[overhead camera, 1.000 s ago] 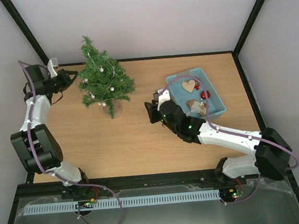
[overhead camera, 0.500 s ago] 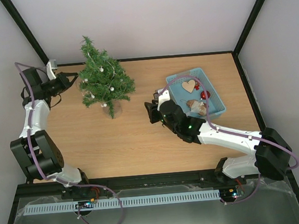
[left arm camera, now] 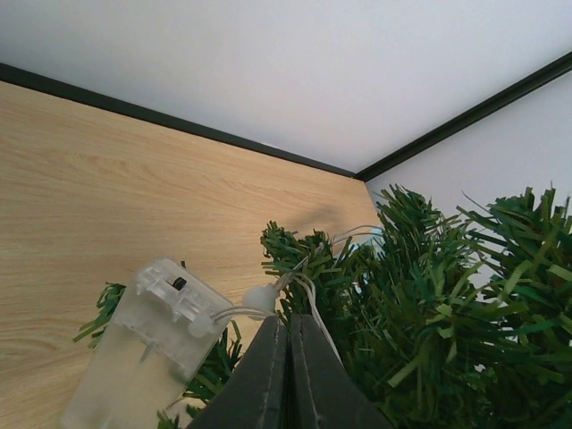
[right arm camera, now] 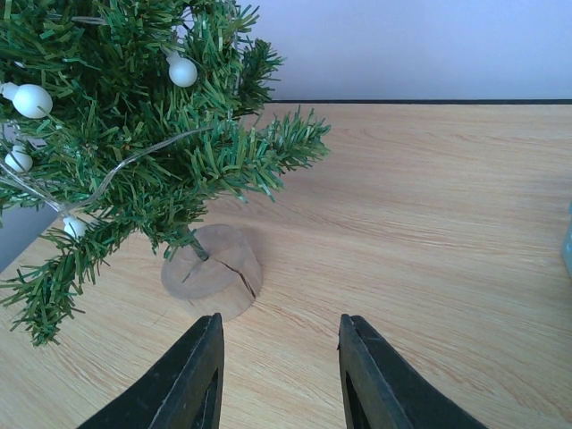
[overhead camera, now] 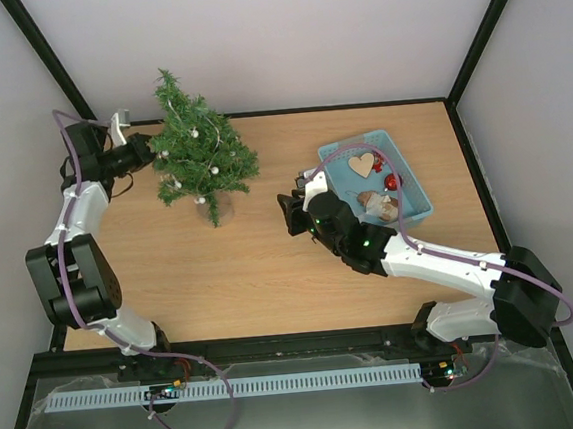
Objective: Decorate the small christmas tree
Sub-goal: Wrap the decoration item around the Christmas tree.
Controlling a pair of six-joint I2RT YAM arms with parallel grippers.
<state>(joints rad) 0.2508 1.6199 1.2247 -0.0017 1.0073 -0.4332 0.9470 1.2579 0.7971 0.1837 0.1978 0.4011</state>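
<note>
My left hand [overhead camera: 143, 150] was up at the far left of the surface [overhead camera: 271, 266], its tip pushed into the left-side branches of the small christmas tree [overhead camera: 199, 152]. From my left wrist, the two dark fingers [left arm camera: 268, 375] were pressed flat together with no gap. The thin clear wire [left arm camera: 308, 290] of a light string ran down into the seam between them, so I had it pinched there. A small white bulb [left arm camera: 259, 298] sat on that wire just above my fingertips. The translucent battery box [left arm camera: 152, 344] at the wire's end was just left of them, tilted, close against the needles.

The tree stood upright near the back left of the surface on a round slice of wood [right arm camera: 213, 273], which had a crack running through it. White bulbs [right arm camera: 32, 100] and more clear wire were already threaded among its dark green branches.

My right hand [overhead camera: 287, 214] was near the middle of the surface, right of the tree and apart from it, pointing towards the wooden base. Its jaws stood partly open with nothing between them, only bare wood grain showing in the gap.

Behind my right arm, at the right, lay a light blue tray [overhead camera: 341, 175]. It held a wooden heart [overhead camera: 362, 164], red baubles [overhead camera: 392, 180] and another ornament that I could not make out.
</note>
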